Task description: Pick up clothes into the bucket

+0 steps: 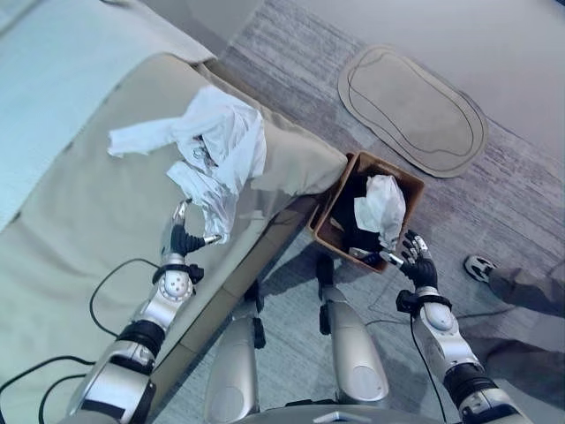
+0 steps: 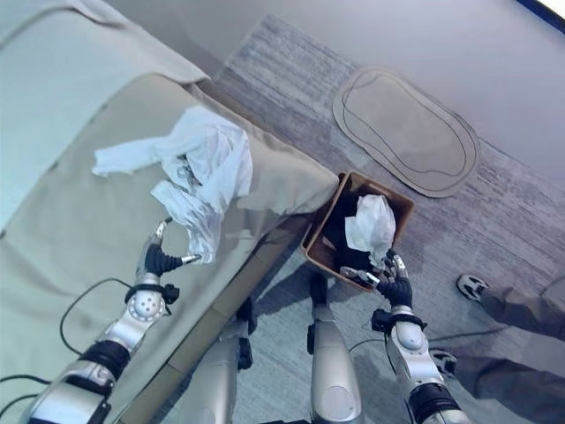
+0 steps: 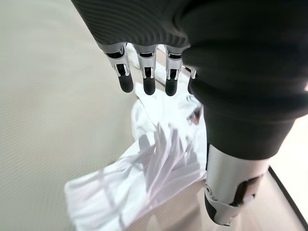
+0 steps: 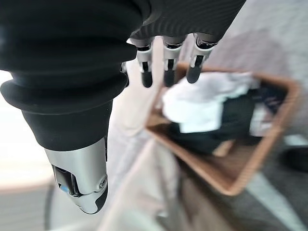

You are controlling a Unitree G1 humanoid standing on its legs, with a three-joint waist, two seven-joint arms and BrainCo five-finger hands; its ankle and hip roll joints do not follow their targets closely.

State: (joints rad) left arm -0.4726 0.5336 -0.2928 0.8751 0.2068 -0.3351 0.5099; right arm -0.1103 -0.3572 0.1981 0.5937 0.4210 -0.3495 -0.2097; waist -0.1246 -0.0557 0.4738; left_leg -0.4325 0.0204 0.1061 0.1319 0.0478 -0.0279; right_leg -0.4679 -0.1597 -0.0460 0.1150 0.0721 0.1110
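Left hand (image 1: 179,237) nearer, fingers (image 3: 146,77) spread and empty, just short of white clothes (image 1: 216,146) stretching away along sofa (image 1: 79,230); right hand (image 1: 417,262) relaxed beside bucket (image 1: 408,187).

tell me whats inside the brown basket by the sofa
A crumpled white garment lies on top of dark clothes in the brown basket. Whatever is beneath them, and the basket's bottom, is covered.

- A crumpled white garment (image 1: 216,146) lies heaped on the beige bed (image 1: 79,247), one sleeve stretched toward 9 o'clock.
- The brown bucket (image 1: 408,187) stands on the floor at the bed's 3 o'clock corner, holding dark clothes (image 1: 353,231) with a white piece (image 1: 383,207) on top.
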